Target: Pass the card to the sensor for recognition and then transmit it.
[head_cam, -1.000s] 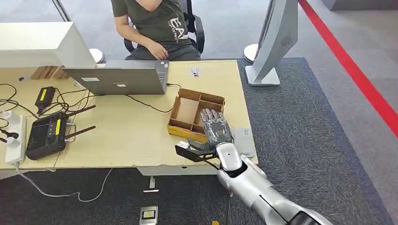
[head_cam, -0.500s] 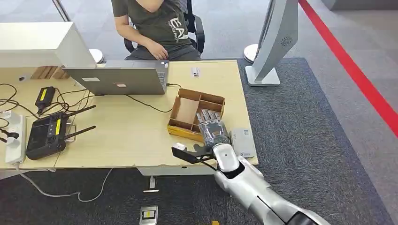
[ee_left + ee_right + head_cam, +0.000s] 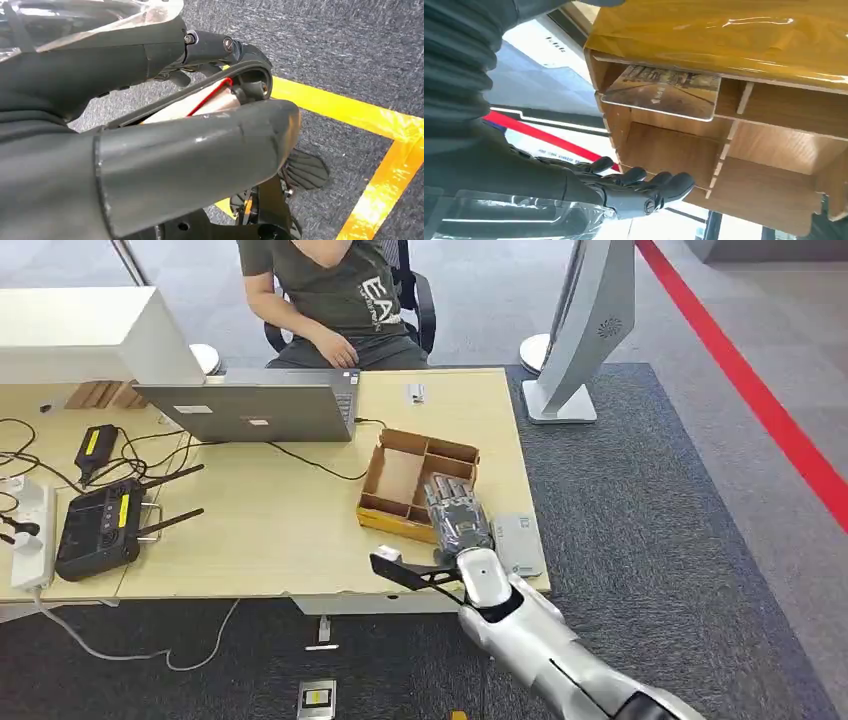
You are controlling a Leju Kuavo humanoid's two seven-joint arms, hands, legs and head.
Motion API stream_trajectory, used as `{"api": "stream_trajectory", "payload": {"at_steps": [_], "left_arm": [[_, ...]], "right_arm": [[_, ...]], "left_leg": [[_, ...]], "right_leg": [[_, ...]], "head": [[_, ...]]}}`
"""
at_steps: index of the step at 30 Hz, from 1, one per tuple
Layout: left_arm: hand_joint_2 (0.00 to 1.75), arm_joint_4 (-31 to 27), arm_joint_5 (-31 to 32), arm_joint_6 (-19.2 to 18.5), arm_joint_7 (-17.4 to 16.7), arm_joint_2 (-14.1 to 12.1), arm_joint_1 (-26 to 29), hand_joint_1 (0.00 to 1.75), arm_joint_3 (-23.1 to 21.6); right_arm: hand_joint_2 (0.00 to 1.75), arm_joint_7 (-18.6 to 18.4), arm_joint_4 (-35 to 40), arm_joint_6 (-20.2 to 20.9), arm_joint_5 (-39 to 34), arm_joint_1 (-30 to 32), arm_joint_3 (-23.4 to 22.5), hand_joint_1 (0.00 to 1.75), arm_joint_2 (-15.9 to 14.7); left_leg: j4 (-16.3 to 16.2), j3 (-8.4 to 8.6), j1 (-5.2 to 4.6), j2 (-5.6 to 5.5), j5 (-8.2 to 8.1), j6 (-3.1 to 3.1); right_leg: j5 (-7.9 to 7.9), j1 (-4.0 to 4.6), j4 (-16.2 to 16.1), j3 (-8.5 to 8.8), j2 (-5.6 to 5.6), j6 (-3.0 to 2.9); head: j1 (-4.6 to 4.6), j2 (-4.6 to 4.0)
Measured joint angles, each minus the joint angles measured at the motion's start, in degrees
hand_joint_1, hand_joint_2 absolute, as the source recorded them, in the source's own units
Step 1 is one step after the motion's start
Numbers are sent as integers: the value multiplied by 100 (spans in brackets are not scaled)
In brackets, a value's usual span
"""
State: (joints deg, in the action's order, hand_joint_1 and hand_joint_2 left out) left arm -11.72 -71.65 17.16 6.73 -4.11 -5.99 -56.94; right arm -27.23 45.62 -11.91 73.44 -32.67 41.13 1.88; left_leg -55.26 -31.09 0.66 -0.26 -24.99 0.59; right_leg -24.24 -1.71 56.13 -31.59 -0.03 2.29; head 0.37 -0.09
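Observation:
My right hand [image 3: 458, 515] hovers over the near right corner of the brown cardboard box [image 3: 372, 478], fingers stretched flat and thumb pointing down below the palm, holding nothing. In the right wrist view a brownish card [image 3: 664, 92] lies tilted in one compartment of the box [image 3: 774, 120], and my dark fingers [image 3: 644, 187] reach out alongside it without touching it. The grey flat sensor [image 3: 520, 545] lies on the table just right of the hand. The left wrist view shows my left hand [image 3: 150, 100] hanging over carpet, thumb and fingers apart, nothing in it.
A person [image 3: 330, 290] sits behind the wooden table [image 3: 260, 540] at a grey laptop [image 3: 250, 410]. A black device with antennas [image 3: 95, 525], cables and a power strip [image 3: 30, 535] lie at the left. A white stand [image 3: 580, 330] rises on the carpet at the right.
My right hand has barely moved over the box. Nothing was picked up.

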Motion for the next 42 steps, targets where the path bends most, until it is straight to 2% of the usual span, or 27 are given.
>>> {"api": "stream_trajectory", "payload": {"at_steps": [1,2,17,42], "left_arm": [[0,0,2,0,0,0,0,0,0],[0,0,4,0,0,0,0,0,0],[0,0,52,-22,0,0,-1,0,-7],[0,0,6,-37,0,0,1,0,-50]], "right_arm": [[175,-9,2,11,0,1,2,150,-4],[175,-9,2,24,0,2,2,175,-9],[175,0,50,59,-142,5,35,175,-59],[175,68,260,177,-72,-35,59,175,61]], "left_leg": [[0,0,0,0,0,0],[0,0,0,0,0,0],[0,0,0,0,0,0],[0,0,0,0,0,0]], "right_leg": [[0,0,0,0,0,0],[0,0,0,0,0,0],[0,0,0,1,0,0],[0,0,1,1,0,0]], "head": [[0,0],[-2,0],[0,0],[0,0]]}}
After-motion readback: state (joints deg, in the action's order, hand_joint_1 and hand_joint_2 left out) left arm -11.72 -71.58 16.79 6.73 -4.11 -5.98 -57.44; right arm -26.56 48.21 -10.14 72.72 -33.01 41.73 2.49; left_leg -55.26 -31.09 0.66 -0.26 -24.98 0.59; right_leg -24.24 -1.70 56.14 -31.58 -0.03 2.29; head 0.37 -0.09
